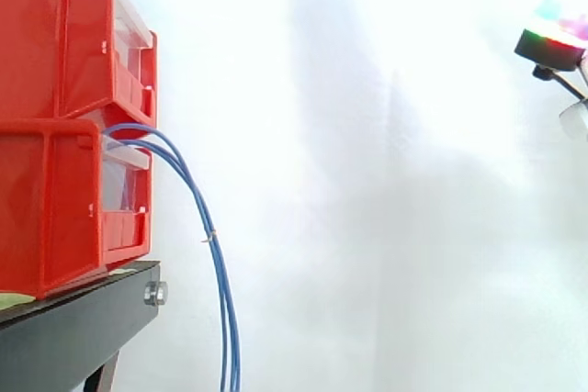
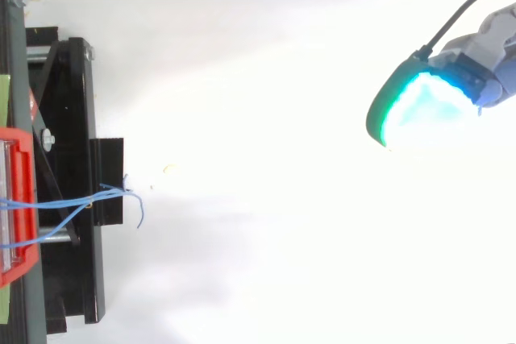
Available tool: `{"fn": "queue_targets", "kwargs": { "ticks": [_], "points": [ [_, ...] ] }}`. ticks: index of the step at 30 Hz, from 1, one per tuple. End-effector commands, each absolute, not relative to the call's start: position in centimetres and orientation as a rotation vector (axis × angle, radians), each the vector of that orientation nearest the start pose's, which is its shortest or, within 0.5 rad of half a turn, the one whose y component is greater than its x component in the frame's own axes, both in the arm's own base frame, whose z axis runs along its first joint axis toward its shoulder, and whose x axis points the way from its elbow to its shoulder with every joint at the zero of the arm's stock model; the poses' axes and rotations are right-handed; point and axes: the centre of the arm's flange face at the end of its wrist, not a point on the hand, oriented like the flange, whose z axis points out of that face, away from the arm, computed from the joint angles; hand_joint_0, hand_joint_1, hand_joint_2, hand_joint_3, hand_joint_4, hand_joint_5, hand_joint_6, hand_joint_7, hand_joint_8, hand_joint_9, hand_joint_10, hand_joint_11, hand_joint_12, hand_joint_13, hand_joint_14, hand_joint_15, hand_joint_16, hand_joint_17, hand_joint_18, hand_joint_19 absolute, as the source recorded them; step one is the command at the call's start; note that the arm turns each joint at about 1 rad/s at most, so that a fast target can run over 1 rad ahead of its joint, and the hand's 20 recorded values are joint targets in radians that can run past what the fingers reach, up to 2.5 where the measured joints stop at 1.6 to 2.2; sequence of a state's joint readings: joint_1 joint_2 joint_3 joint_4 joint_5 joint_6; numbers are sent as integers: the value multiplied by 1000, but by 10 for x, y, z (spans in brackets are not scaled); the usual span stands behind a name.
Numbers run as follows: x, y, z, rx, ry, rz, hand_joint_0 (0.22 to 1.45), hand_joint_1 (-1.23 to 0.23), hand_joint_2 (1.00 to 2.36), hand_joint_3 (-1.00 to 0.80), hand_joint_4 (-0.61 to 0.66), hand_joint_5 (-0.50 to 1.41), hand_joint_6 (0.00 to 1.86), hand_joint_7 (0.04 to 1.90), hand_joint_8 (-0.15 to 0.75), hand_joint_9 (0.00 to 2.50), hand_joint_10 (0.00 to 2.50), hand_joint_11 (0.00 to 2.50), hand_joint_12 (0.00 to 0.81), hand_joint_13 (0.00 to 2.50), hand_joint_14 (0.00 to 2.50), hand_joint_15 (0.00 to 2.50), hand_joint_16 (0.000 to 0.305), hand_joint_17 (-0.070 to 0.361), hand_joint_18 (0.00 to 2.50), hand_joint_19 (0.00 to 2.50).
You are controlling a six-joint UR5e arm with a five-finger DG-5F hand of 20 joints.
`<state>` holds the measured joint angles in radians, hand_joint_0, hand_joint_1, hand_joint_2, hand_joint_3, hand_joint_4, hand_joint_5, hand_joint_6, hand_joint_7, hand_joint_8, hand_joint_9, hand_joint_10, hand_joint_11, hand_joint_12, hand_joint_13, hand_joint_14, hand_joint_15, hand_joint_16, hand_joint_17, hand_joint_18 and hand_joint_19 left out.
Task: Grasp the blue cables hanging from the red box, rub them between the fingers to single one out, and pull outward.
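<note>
Blue cables (image 1: pixel 219 268) come out of the front of the lower red box (image 1: pixel 64 204), arch over and hang straight down past the edge of the stand. A small tie holds them together partway down. From above, the cables (image 2: pixel 76 201) run from the red box (image 2: pixel 18 207) and meet at a tie near the stand's front. My hand (image 2: pixel 423 106) is far to the right of them, glowing cyan and green, with a wide gap between it and the cables. In the side view my hand (image 1: pixel 554 36) sits high at the right edge, touching nothing.
A second red box (image 1: pixel 64 34) is stacked on the lower one. Both rest on a black stand (image 1: pixel 78 323), whose frame (image 2: pixel 81 118) lies along the left in the top view. A white curtain is behind.
</note>
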<state>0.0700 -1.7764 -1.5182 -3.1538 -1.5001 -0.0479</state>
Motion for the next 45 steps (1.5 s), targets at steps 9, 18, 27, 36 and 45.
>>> {"fn": "queue_targets", "kwargs": {
  "ticks": [9, 18, 27, 36, 45],
  "points": [
    [566, -97, 403, 1272, 1364, 1083, 536, -600, 1000, -500, 200, -202, 501, 623, 212, 569, 0, 0, 314, 333, 0, 5, 40, 89, 155, 132],
    [571, -95, 394, 1278, 1376, 1083, 539, -598, 1000, -500, 202, -201, 501, 624, 214, 578, 0, 0, 312, 340, 0, 11, 40, 89, 168, 137],
    [585, -95, 363, 1307, 1409, 1062, 539, -597, 1000, -500, 201, -201, 501, 623, 215, 588, 0, 0, 313, 355, 0, 21, 40, 90, 189, 153],
    [607, -92, 312, 1300, 1469, 1007, 540, -594, 1000, -500, 200, -200, 501, 628, 214, 592, 0, 0, 312, 375, 1, 29, 40, 90, 213, 171],
    [638, -80, 292, 1188, 1387, 1068, 541, -594, 1000, -500, 204, -200, 501, 625, 217, 597, 0, 0, 313, 381, 0, 32, 39, 88, 228, 163]
  ]
}}
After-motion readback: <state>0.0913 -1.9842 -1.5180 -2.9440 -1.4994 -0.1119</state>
